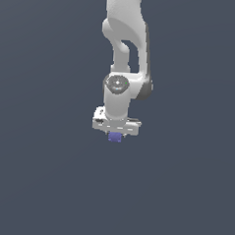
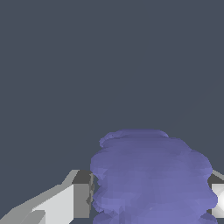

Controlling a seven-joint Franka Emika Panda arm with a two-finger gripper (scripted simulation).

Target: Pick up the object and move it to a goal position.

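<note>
The gripper (image 1: 115,134) squeezes the little blue-purple object (image 1: 115,137) tight. The object sits right between the two fingers (image 2: 65,202), touching both, poking out just under the gripper.

A plain dark slate-grey backdrop (image 1: 36,183) fills the exterior view from edge to edge, flat and even in tone, with no edge or seam to tell floor from wall. The wrist view shows the same unmarked grey surface (image 2: 65,65).

White rounded arm (image 1: 125,36) (grey joint disc (image 1: 116,83)).
</note>
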